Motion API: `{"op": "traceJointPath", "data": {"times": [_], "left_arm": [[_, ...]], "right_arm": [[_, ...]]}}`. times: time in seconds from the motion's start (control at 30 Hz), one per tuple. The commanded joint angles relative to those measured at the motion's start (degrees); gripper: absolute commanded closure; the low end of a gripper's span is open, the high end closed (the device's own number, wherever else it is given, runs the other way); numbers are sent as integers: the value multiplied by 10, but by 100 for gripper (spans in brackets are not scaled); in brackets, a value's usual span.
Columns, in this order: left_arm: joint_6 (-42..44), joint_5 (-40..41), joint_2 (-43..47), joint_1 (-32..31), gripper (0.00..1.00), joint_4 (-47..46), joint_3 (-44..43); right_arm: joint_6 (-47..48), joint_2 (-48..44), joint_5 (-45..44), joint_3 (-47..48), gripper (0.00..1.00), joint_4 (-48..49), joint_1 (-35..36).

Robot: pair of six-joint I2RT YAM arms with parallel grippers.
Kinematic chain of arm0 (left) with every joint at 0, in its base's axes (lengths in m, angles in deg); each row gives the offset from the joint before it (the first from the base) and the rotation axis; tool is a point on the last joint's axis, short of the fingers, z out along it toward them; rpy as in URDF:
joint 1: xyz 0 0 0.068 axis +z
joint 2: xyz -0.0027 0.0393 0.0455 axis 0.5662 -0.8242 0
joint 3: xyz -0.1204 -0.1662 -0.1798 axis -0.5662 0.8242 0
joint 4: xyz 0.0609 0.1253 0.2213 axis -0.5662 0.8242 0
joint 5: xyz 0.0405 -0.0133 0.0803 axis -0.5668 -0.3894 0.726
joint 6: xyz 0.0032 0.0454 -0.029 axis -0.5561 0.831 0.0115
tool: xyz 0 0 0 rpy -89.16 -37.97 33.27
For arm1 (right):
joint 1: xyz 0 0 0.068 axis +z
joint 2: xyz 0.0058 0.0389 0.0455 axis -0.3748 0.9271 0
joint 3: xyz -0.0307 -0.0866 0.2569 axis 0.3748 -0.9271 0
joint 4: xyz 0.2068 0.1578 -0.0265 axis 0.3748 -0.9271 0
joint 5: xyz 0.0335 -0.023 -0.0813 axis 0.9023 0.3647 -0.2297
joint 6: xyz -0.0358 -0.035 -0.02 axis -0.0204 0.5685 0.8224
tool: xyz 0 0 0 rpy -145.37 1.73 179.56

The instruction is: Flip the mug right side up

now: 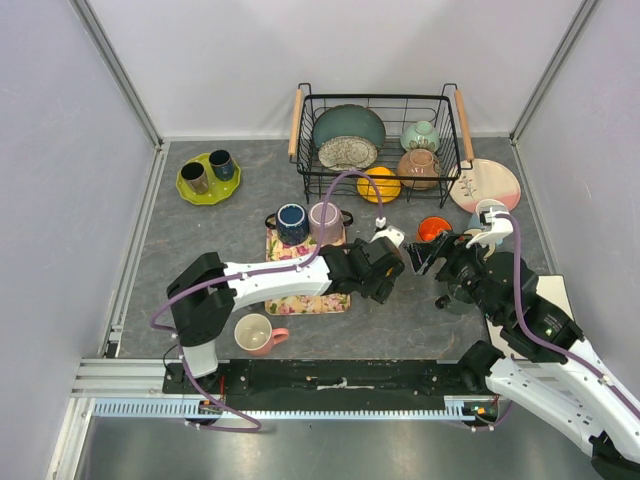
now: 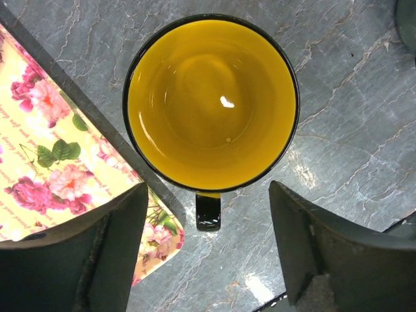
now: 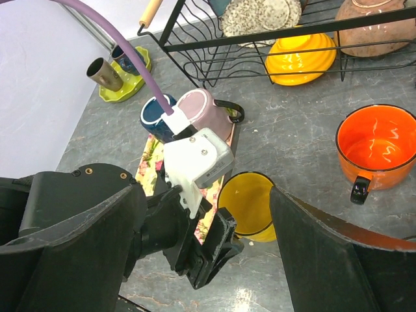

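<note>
A yellow mug [image 2: 211, 101] with a black rim and black handle [image 2: 208, 211] stands upright on the grey table, mouth up and empty, just off the corner of the floral tray [image 2: 52, 162]. My left gripper [image 2: 207, 192] is open and empty right above it, a finger on each side of the handle and touching nothing. In the right wrist view the mug [image 3: 250, 205] shows beyond the left gripper [image 3: 224, 250]. My right gripper [image 3: 207, 195] is open and empty, a little to the mug's right. In the top view the left gripper [image 1: 385, 270] hides the mug, and the right gripper [image 1: 420, 255] faces it.
The floral tray [image 1: 300, 300] carries a blue mug [image 1: 292, 222] and a lilac mug [image 1: 326, 220]. An orange mug [image 1: 434, 228] stands right of them and a pink mug [image 1: 255, 333] near the front. Behind are a wire dish rack [image 1: 380, 100], a yellow bowl [image 1: 378, 185], a green plate [image 1: 208, 178] and a pink plate [image 1: 485, 185].
</note>
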Motion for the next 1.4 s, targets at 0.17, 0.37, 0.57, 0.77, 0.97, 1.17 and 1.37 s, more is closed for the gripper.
{"op": "traceJointPath", "data": {"times": [0.17,0.37,0.57,0.77,0.97,1.17,1.37], "left_arm": [[42,-9,-33,-1,40,9,-28],[49,-12,-35,0,53,8,-29],[51,-12,-36,1,62,8,-34],[50,-12,-40,1,98,10,-33],[47,-16,-26,1,98,4,-26],[34,-1,48,2,98,-37,24],[25,4,124,9,98,-69,68]], "right_arm": [[4,5,-1,2,12,19,-1],[4,0,-2,-3,12,19,-1],[2,1,-2,-4,11,20,0],[1,0,-2,-6,11,18,0],[2,0,-2,-6,11,18,-1],[12,-5,-40,18,11,3,0],[33,-17,-96,49,11,-31,-2]]}}
